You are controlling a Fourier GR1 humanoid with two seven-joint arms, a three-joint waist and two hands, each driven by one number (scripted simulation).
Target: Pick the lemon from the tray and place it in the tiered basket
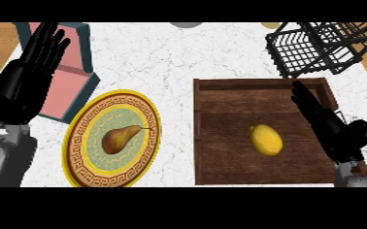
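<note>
Well apart: lemon [266,139], right hand [321,119].

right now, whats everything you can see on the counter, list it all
lemon: one, yellow, lying in the tray, near its middle
tray: one, dark brown wood, right half of the counter
tiered basket: one, black wire, beyond the tray at the upper right
pear: one, brown, lying on the plate
plate: one, yellow rim with a green patterned centre, left of the tray
box: one, pink with teal edges, upper left, partly behind the left hand
counter: one, white marble
left hand: one, black, open, fingers up, resting at the left edge
right hand: one, black, open, over the tray's right edge, not touching the lemon
</note>
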